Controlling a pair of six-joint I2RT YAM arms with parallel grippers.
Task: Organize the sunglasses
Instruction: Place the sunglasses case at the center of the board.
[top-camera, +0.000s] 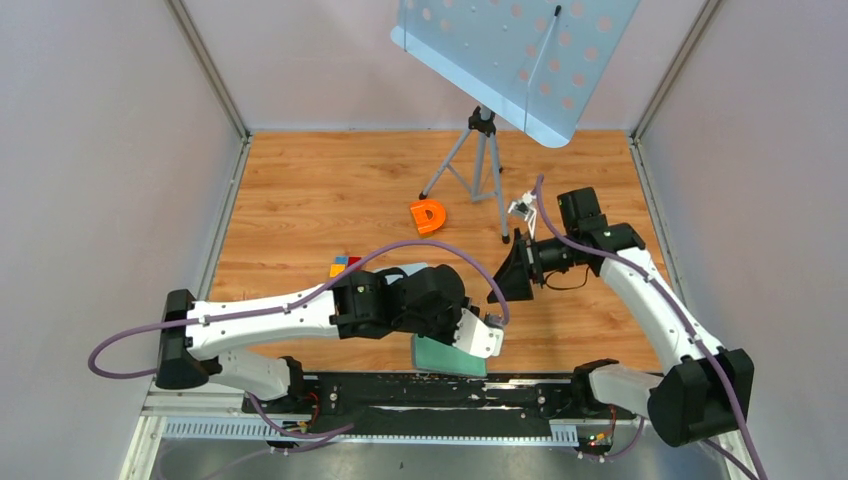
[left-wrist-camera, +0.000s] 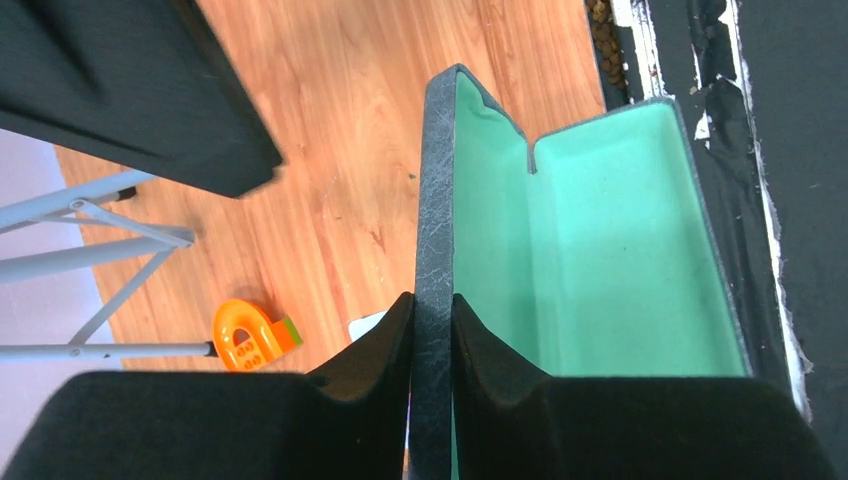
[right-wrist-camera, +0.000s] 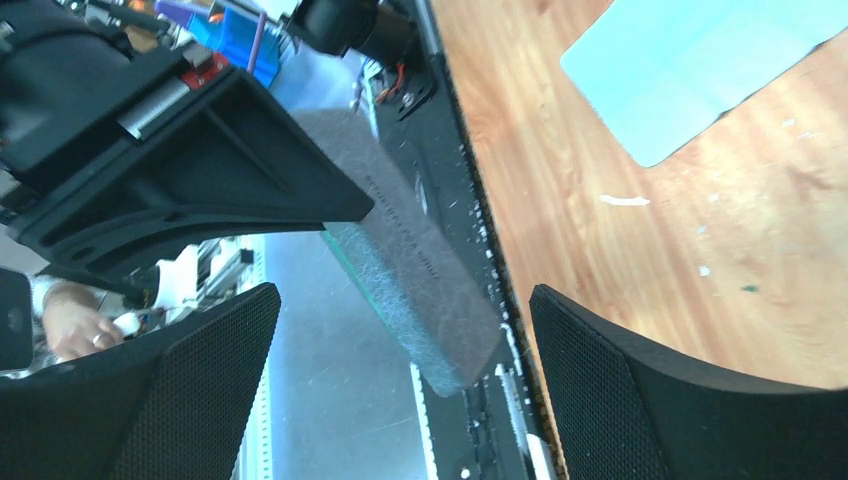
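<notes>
Clerk: First entry?

Checker: Glasses case (left-wrist-camera: 600, 250), oblong, grey outside, green lining. It is held open at the near edge of the surface (top-camera: 320, 190), partly over the black rail (top-camera: 380, 395). One grey wall is pinched between the fingers of the left gripper (left-wrist-camera: 433, 325), which is clenched on that wall.

Clerk: And the other arm?

Checker: The right gripper (right-wrist-camera: 400, 300) is listed as released. Its fingers are spread wide and nothing is grasped. It is pointed at the case's grey outer shell, near it but apart.

Clerk: Where are the sunglasses entered?

Checker: The sunglasses (top-camera: 520, 209) are noted as uncertain. Frame detail can't be made out, and whether they are in view can't be told.

Clerk: Remaining stock?

Checker:
- A pale blue cloth (right-wrist-camera: 690, 60) is laid flat on the surface and is partly covered by the left arm in the top view.
- An orange D-shaped toy (top-camera: 428, 216) is placed near the tripod's legs.
- A perforated pale blue panel (top-camera: 510, 50) is carried tilted on the tripod.
- Small coloured blocks (top-camera: 344, 266) are set beside the left arm.
</notes>
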